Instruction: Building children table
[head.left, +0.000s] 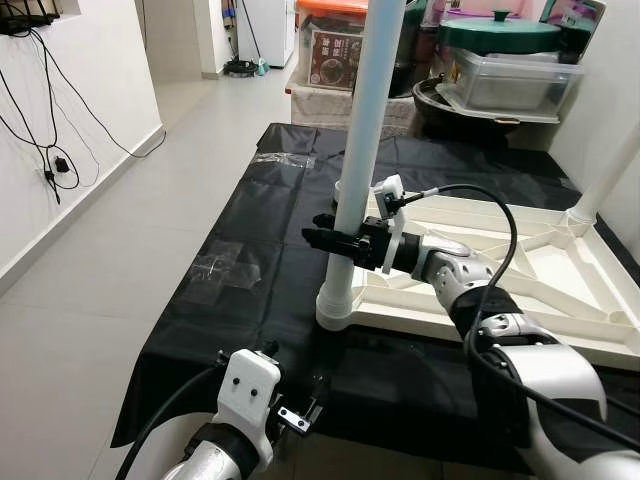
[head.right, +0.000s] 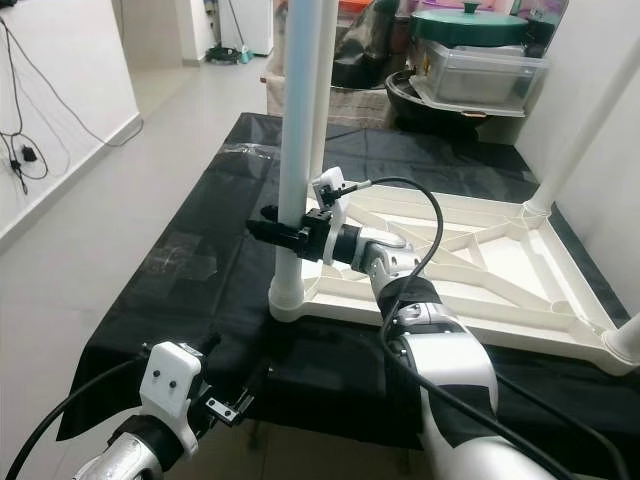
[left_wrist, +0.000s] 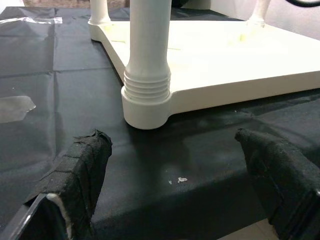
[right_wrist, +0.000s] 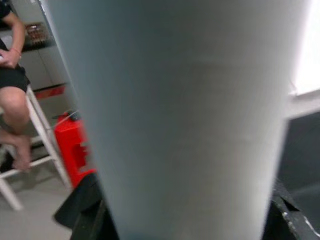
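Clamping the upright white plastic table leg (head.left: 358, 140) in the near corner socket of the upturned cream tabletop (head.left: 540, 270) on black sheeting (head.left: 220, 280), the right gripper (head.left: 335, 240) suggests late assembly, with 3 other legs seemingly fitted, while the left gripper (left_wrist: 175, 170) hovers open nearby.

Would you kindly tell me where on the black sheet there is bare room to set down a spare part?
The black plastic sheet lies bare to the robot's left of the upturned white plastic tabletop, up to some clear tape. A narrower bare strip runs beyond the tabletop. It is crowded at the near corner, where the right gripper clasps the upright white table leg.
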